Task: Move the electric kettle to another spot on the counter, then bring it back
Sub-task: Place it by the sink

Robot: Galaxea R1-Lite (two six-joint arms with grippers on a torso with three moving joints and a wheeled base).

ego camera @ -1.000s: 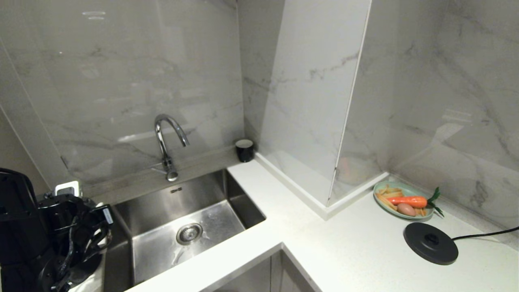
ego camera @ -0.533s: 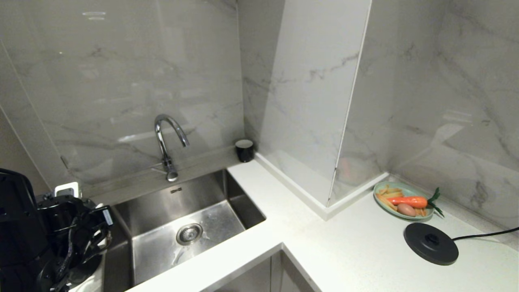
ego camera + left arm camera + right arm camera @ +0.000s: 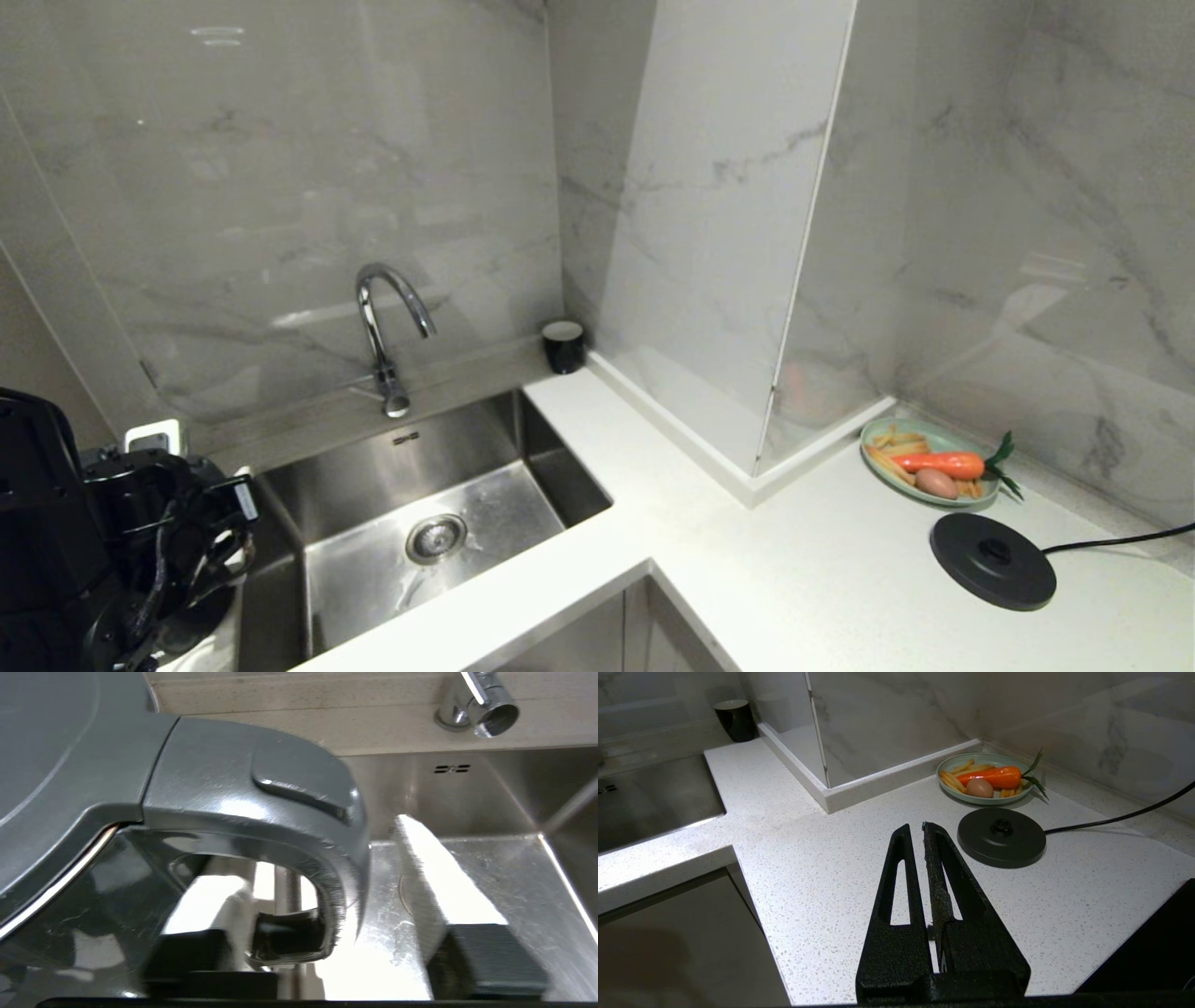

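1. Marble-walled kitchen corner; white speckled counter wrapping around a steel sink with a curved tap.
2. Electric kettle — glossy black, upright at the far left edge of the head view, just beside the sink's left rim; well apart from its corded base disc on the right stretch of counter.
3. Left gripper astride the kettle's loop handle: one finger inside the loop, the other outside over the sink, white pads clear of the plastic — parted, nothing gripped.
4. Right gripper hovering low above the counter near the base disc, fingers pressed together, empty.
5. Beyond the disc: green plate with carrot, egg and fries; small black cup in the back corner.
6. Likely risk: on withdrawal, snagging of the inner finger on the handle, tipping the tall kettle towards the sink close alongside.
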